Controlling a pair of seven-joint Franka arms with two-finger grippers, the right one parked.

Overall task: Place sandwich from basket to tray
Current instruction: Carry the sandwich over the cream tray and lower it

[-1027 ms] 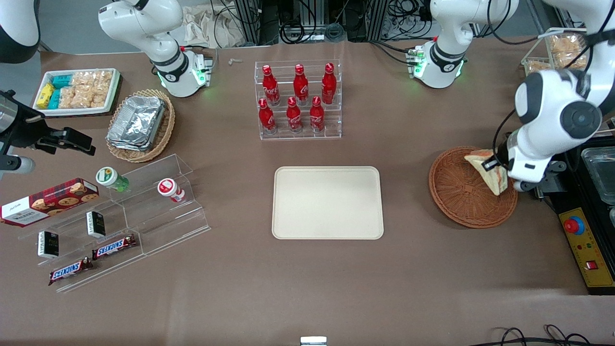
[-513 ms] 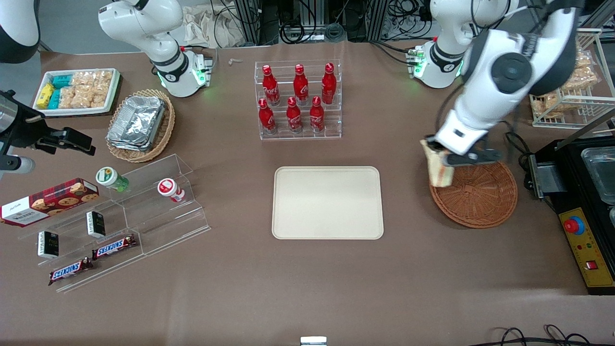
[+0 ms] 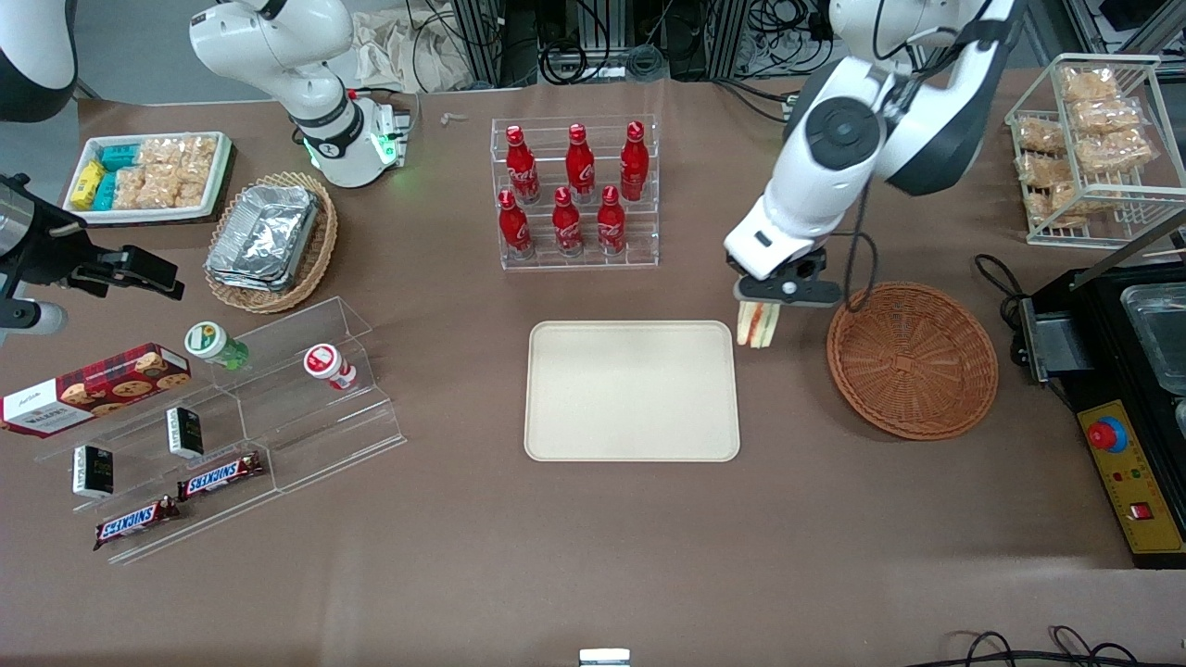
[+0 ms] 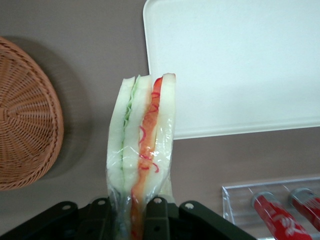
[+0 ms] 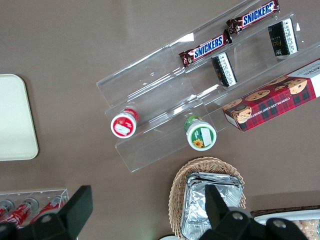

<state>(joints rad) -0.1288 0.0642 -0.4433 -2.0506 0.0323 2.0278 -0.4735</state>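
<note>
The gripper (image 3: 760,310) hangs above the table between the tray (image 3: 633,390) and the basket (image 3: 913,359), just beside the tray's corner nearest the basket. Its fingers (image 4: 156,212) are closed on the sandwich (image 3: 755,325) — the wrist view shows the wedge (image 4: 142,150) pinched at one end, standing out from the fingers with its layered edge of white bread, green and red filling turned to the camera, clear wrap bunched at the grip. The sandwich is clear of the basket and carried in the air, held on edge, over the bare table right at the tray's short edge; whether any of it overhangs the rim cannot be told.

The reddish-brown wicker basket (image 4: 25,115) sits on the table toward the working arm's end, nothing in it. The cream tray (image 4: 235,65) lies flat at the table's middle, its surface bare. Farther from the front camera than the tray stands a clear rack of red bottles (image 3: 574,195).
</note>
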